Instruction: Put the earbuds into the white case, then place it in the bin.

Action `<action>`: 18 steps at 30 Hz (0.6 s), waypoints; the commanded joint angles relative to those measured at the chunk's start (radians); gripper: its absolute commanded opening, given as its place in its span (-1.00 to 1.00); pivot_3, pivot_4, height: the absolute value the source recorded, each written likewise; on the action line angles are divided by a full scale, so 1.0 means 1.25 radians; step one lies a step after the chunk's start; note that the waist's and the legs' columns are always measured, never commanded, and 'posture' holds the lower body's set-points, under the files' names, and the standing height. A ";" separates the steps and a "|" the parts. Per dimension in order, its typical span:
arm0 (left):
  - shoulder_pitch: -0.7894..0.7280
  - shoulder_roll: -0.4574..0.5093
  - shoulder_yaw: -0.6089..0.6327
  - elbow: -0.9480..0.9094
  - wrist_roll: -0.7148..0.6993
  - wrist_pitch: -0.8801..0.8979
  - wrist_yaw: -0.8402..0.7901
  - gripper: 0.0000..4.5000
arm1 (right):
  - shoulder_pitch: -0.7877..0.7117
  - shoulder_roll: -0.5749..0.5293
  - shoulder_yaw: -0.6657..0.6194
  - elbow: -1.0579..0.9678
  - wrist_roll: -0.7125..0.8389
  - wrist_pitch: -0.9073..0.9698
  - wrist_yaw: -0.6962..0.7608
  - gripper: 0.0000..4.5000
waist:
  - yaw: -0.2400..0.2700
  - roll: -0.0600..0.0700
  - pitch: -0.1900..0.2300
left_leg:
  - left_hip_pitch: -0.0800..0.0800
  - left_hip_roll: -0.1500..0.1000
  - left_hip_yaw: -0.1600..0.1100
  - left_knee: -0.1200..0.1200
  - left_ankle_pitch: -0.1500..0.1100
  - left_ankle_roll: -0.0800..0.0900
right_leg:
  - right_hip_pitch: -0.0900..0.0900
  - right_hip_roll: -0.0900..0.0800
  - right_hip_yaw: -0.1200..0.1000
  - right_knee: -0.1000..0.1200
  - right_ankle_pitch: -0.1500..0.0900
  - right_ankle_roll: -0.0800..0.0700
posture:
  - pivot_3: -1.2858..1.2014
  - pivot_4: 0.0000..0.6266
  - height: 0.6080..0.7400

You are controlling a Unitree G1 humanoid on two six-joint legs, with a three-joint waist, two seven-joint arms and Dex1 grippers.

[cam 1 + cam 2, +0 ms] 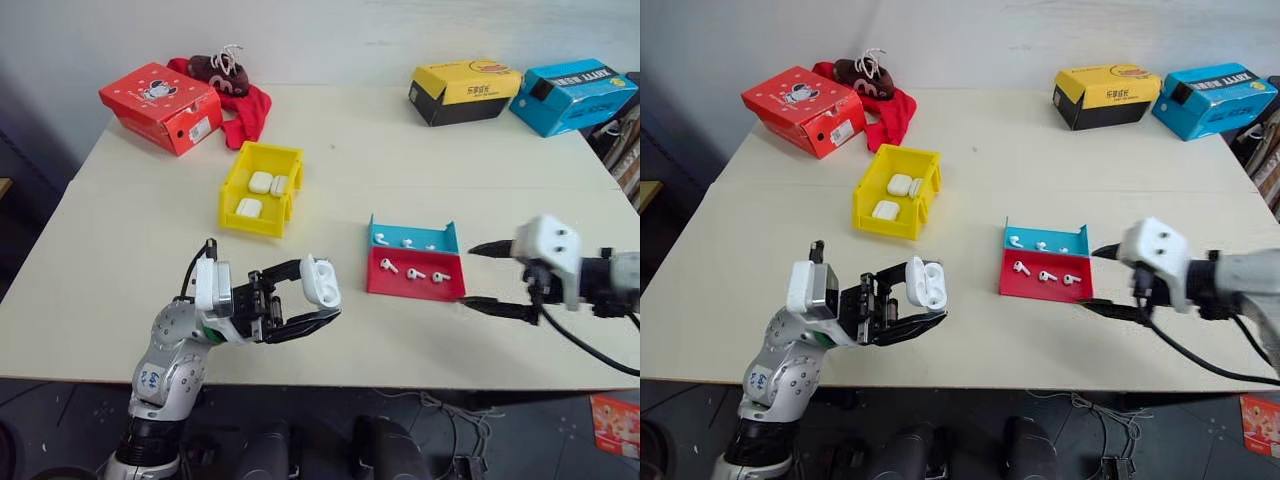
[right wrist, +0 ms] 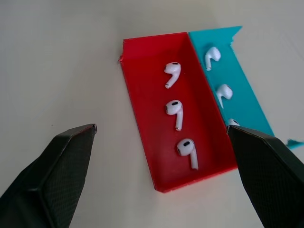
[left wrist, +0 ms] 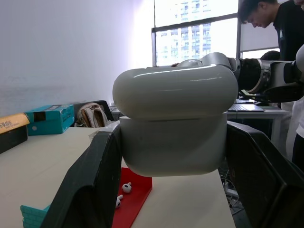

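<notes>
A: Quick status. Left gripper [image 1: 322, 300] is clamped on a white case [image 1: 321, 281], held up off the table [image 1: 120, 250] near the front edge, lid end pointing toward the right arm.

B: Lid open or closed?

A: From the head cams it looks open, w/ the earbud sockets showing. Nothing's inside.

B: And the right side?

A: Right gripper [image 2: 164, 164] has its jaws spread wide, nothing in them. It hangs just beside the red and blue tray [image 1: 372, 275], fingers angled down at the red half.

B: Earbuds?

A: Six earbuds in the tray: three in the red section [image 2: 180, 114], three in the blue [image 2: 223, 92]. All loose, none picked up.

B: So how far along?

A: Bin [image 1: 232, 190] sits mid-table, well apart from both grippers, w/ three white cases in it [image 1: 262, 183] already. For the case in hand, my read: the case is grabbed, but the buds are not yet loaded. Left to do, probably: pick buds from the tray, seat them, shut it, drop it in the yellow bin.

B: Risk?

A: Buds are tiny and glossy, so I'd guess they're easy to flick out of the tray w/ fingers that broad.
</notes>
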 commanded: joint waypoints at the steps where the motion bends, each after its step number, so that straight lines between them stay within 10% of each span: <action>1: 0.013 0.007 0.000 -0.044 -0.004 -0.003 0.016 0.25 | -0.088 0.015 0.084 0.028 -0.073 0.012 0.018 0.71 | -0.001 0.000 0.000 | -0.001 0.000 0.000 0.000 0.000 0.000 | -0.001 0.000 0.000 0.000 0.000 0.000 | 0.03 -0.52 1.00; 5: 0.033 0.017 -0.001 -0.067 -0.013 0.016 0.035 0.25 | -0.175 0.059 0.177 0.100 -0.172 -0.027 0.027 0.10 | -0.003 0.000 0.000 | -0.008 0.000 0.000 0.005 0.000 0.000 | -0.007 0.000 -0.002 0.001 0.000 0.001 | 0.03 -0.52 1.00; 18: 0.050 0.014 -0.018 -0.088 0.003 0.013 0.065 0.25 | -0.311 0.130 0.311 0.226 -0.355 -0.025 0.081 0.10 | -0.018 0.000 0.000 | -0.010 0.001 0.000 0.011 -0.001 0.001 | -0.007 -0.001 -0.004 0.004 0.001 0.002 | 0.03 -0.52 1.00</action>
